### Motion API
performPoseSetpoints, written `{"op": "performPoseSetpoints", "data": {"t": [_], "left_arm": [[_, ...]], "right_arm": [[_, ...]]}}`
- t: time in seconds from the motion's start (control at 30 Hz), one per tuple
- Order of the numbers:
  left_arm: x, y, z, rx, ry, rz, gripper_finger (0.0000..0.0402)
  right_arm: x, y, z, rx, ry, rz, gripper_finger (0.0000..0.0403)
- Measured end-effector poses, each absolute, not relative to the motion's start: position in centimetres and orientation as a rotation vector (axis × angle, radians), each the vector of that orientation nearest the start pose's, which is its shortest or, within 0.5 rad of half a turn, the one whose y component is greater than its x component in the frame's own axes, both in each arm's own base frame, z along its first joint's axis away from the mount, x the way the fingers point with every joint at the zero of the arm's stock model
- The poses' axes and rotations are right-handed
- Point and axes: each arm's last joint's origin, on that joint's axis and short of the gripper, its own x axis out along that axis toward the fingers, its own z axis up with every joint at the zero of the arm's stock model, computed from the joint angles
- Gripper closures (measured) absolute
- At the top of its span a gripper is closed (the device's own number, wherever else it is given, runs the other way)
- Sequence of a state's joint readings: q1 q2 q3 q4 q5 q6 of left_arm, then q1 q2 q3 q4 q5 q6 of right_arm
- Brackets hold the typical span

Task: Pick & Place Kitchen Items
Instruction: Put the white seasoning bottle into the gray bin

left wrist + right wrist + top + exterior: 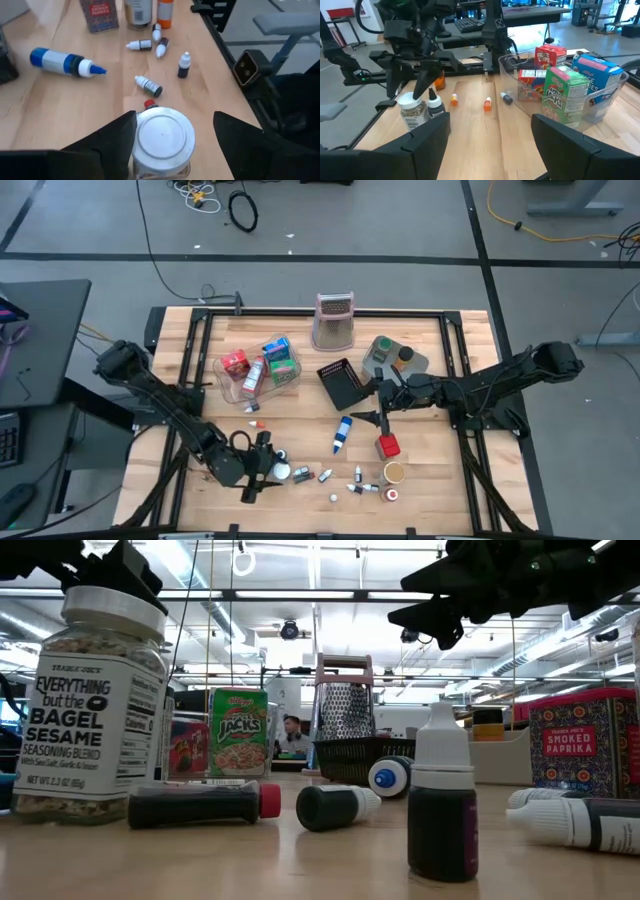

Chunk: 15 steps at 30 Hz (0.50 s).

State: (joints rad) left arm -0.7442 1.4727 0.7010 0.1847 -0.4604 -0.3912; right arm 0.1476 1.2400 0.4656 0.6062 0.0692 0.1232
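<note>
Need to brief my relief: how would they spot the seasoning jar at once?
Find the wooden table, then its near left corner, where the left gripper hovers with jaws spread. The seasoning jar stands upright between them: a white-lidded glass jar, far bigger than the little dropper bottles lying nearby.

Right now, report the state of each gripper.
Left gripper: jaws open, straddling the seasoning jar, not clamped on it.
Right gripper: jaws open, empty, above the table.
</note>
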Motion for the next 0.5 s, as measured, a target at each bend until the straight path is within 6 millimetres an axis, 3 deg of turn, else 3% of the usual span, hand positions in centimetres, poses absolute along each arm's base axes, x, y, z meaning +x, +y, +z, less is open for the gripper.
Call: {"op": "performPoseSetpoints", "data": {"t": [0.13,0.5], "left_arm": [[22.18,-19.05,19.18,-0.006,0.469,-0.215,0.0124],[22.04,-18.36,18.44,0.046,0.539,-0.155,0.0124]], "right_arm": [[24.42,3.42,20.86,0.104,0.172,0.068,0.0115],[24.42,3.42,20.86,0.099,0.171,0.068,0.0115]]}}
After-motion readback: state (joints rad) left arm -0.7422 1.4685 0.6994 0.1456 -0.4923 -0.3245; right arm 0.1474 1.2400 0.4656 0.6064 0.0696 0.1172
